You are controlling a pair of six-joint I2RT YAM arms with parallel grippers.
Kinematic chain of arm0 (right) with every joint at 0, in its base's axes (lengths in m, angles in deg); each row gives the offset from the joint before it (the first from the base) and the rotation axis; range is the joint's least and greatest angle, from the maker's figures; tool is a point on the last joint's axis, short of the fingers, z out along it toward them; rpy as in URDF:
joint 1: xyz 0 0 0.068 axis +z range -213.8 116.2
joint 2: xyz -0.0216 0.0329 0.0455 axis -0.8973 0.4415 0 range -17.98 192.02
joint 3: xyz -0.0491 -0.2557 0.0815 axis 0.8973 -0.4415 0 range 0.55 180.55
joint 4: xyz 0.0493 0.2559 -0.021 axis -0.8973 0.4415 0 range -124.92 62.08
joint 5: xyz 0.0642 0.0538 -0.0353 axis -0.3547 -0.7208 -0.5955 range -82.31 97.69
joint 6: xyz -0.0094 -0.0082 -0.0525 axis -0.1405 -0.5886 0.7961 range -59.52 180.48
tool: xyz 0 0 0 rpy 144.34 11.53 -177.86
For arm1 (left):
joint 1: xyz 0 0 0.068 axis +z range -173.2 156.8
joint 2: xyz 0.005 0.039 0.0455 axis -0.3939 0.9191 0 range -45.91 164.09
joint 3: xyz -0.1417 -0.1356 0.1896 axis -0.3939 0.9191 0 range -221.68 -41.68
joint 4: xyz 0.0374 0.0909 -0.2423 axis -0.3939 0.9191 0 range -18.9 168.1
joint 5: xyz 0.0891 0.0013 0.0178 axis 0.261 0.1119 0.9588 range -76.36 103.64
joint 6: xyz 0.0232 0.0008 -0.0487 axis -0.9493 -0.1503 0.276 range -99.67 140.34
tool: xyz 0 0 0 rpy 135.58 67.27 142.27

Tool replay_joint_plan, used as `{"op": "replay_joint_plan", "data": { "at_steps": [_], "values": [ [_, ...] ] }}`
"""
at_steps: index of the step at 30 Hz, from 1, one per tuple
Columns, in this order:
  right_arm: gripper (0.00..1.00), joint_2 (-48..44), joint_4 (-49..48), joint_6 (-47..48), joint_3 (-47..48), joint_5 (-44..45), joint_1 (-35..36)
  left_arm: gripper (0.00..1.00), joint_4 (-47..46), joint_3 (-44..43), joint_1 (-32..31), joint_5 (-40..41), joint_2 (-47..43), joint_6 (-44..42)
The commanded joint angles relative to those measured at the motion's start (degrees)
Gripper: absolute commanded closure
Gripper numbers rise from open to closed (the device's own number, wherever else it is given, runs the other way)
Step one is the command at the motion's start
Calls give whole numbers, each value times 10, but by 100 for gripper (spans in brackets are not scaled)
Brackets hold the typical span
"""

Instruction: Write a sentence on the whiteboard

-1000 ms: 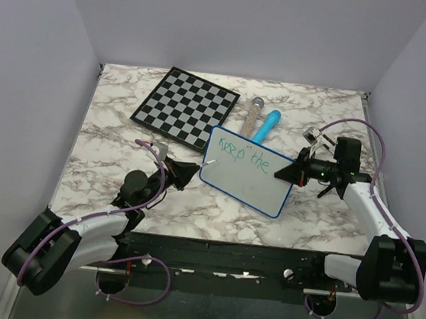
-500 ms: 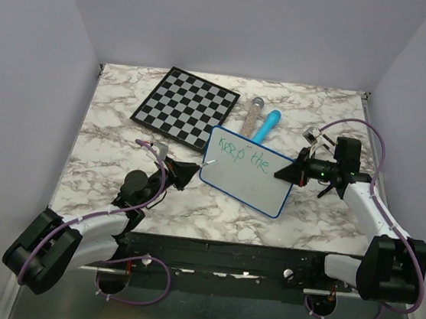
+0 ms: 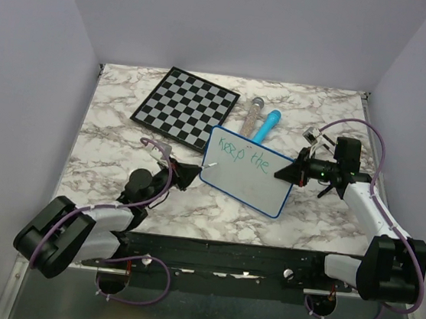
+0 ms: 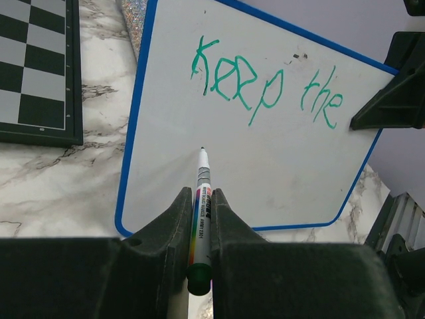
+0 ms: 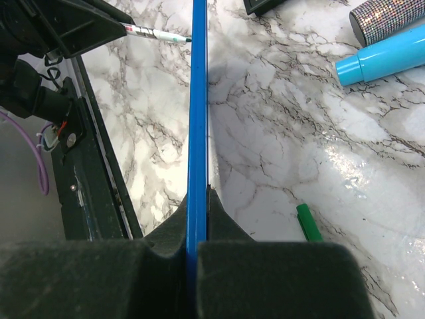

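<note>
Since the next stroke has to start a 2nd line, what matters is where the blank space sits vs the pen tip. The left gripper (image 4: 199, 194) is pinched tight on a marker (image 4: 203, 166), whose long axis runs straight fwd out of the jaws, tip aimed at bare white just ahead. The whiteboard (image 4: 279, 173) stands tilted up in front of that gripper, w/ the sentence (image 4: 265, 93) so far ("Keep the") beyond the tip, further out & trailing off to the right. Tip-to-surface contact: can't tell. On the far side, the right gripper (image 5: 197, 193) is clamped on the board's blue rim, edge-on btwn its fingers, propping it. Left arm is the writer; it prob needs a short push fwd, then strokes rightward.
</note>
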Motion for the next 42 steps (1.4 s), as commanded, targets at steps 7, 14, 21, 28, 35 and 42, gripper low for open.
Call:
{"op": "replay_joint_plan", "data": {
  "at_steps": [7, 14, 21, 28, 35, 42],
  "values": [
    [99, -6, -1, 8, 16, -21, 4, 100, -57, -41, 0, -30, 50, 2],
    [99, -6, -1, 8, 16, -22, 3, 100, -70, -57, -2, -23, 76, 4],
    [99, -6, -1, 8, 17, -21, 4, 100, -40, -49, -2, 17, 62, -1],
    [99, -6, -1, 8, 17, -22, 3, 100, 4, -32, -1, 42, 22, -20],
    [99, -7, -1, 7, 17, -22, 3, 100, 47, -28, -1, 36, 4, -35],
    [99, -8, -1, 7, 17, -23, 4, 100, 65, -22, -1, 28, 6, -35]
  ]
}}
